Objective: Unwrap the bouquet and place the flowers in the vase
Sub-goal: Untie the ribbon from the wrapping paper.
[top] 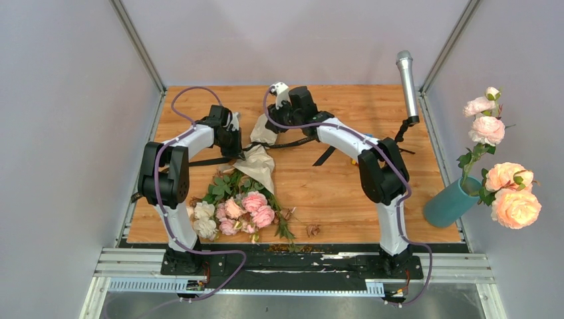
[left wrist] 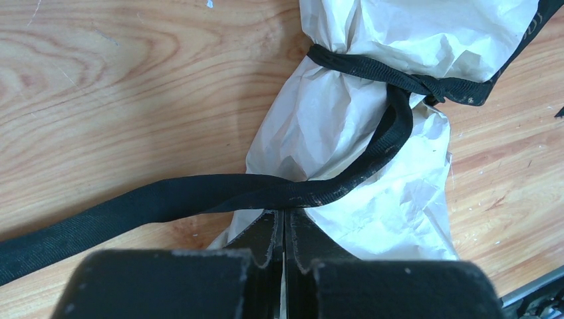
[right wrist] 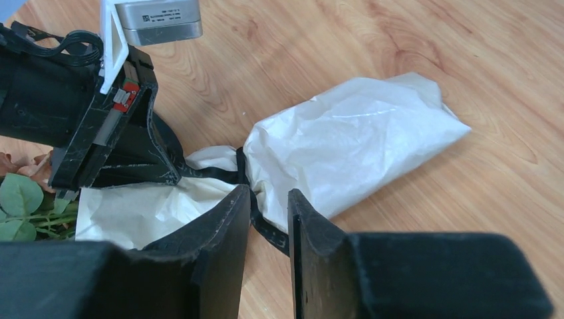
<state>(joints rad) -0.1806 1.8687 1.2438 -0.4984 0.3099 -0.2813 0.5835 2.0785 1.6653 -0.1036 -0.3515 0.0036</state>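
Observation:
The bouquet point(top: 249, 186) lies on the wooden table, its pink and cream flowers point(top: 239, 209) towards the near edge and its pale paper wrap point(top: 261, 163) pointing to the back. A black ribbon point(left wrist: 199, 196) is still tied round the paper point(left wrist: 332, 113). My left gripper point(left wrist: 284, 211) is shut, pinching the ribbon at its tips, left of the wrap. My right gripper point(right wrist: 269, 193) stands partly open at the wrap's far end point(right wrist: 346, 139), the ribbon point(right wrist: 266, 226) lying loose below the empty gap between its fingers. The teal vase point(top: 452, 199) leans at the far right.
The vase holds large peach and pink roses point(top: 509, 196). A silver microphone point(top: 407, 83) on a black stand rises at the back right. Loose ribbon tails point(top: 326, 156) trail over the boards. Dried bits point(top: 311, 230) lie near the front edge.

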